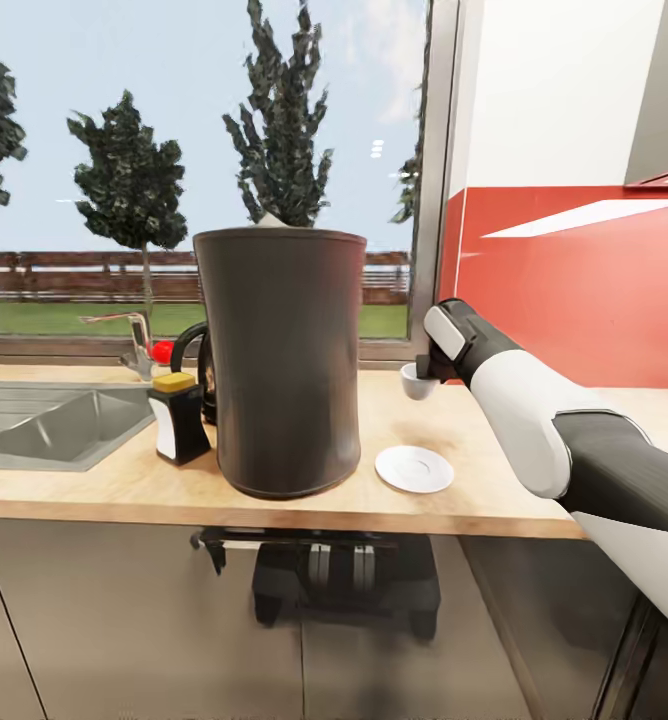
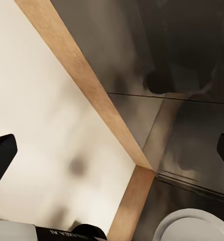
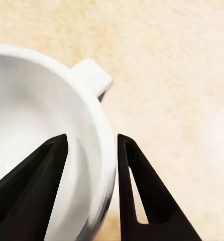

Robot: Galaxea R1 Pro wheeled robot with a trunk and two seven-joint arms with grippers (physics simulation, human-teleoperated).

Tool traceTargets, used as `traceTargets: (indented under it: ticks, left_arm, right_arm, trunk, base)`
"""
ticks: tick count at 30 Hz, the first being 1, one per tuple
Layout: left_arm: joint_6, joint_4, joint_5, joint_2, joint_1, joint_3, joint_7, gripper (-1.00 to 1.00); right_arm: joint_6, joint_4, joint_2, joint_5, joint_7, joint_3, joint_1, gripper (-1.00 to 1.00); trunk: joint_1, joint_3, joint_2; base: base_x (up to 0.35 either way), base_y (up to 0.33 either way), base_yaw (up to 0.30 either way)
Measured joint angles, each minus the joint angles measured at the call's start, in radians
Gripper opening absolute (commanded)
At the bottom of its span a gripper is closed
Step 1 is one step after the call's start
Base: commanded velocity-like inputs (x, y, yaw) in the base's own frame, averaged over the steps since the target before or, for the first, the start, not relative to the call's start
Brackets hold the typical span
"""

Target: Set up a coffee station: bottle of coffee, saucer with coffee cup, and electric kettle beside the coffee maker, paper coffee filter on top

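The coffee cup (image 1: 418, 384) is small and white, and my right gripper (image 1: 432, 372) is shut on its rim, holding it just over the wooden countertop (image 1: 454, 430). In the right wrist view one finger sits inside the cup (image 3: 36, 115) and one outside, the right gripper (image 3: 92, 145) pinching the wall beside the handle. The white saucer (image 1: 414, 468) lies bare, nearer the counter's front edge than the cup. Left of it stands the tall dark coffee maker (image 1: 279, 360) with a paper filter tip (image 1: 273, 218) showing on top. The yellow-lidded coffee bottle (image 1: 179, 418) and the black kettle handle (image 1: 187, 352) stand at its left. My left gripper (image 1: 210, 546) (image 2: 112, 150) hangs open below the counter edge.
A steel sink (image 1: 44, 425) with a tap (image 1: 124, 335) is set into the counter at the left. A window runs behind, and a red wall panel (image 1: 594, 280) closes the right side. My dark reflection shows on grey cabinet fronts (image 1: 104, 640).
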Motion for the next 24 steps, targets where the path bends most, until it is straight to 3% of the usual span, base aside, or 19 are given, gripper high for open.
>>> traceTargets:
  ticks: [24]
  left_arm:
    - [-0.001, 0.000, 0.000, 0.000, 0.000, 0.000, 0.000, 1.00]
  right_arm:
    - [0.003, 0.030, 0.009, -0.002, 0.003, -0.002, 0.000, -1.00]
  trunk:
    - [0.000, 0.000, 0.000]
  base:
    - [-0.216, 0.000, 0.000]
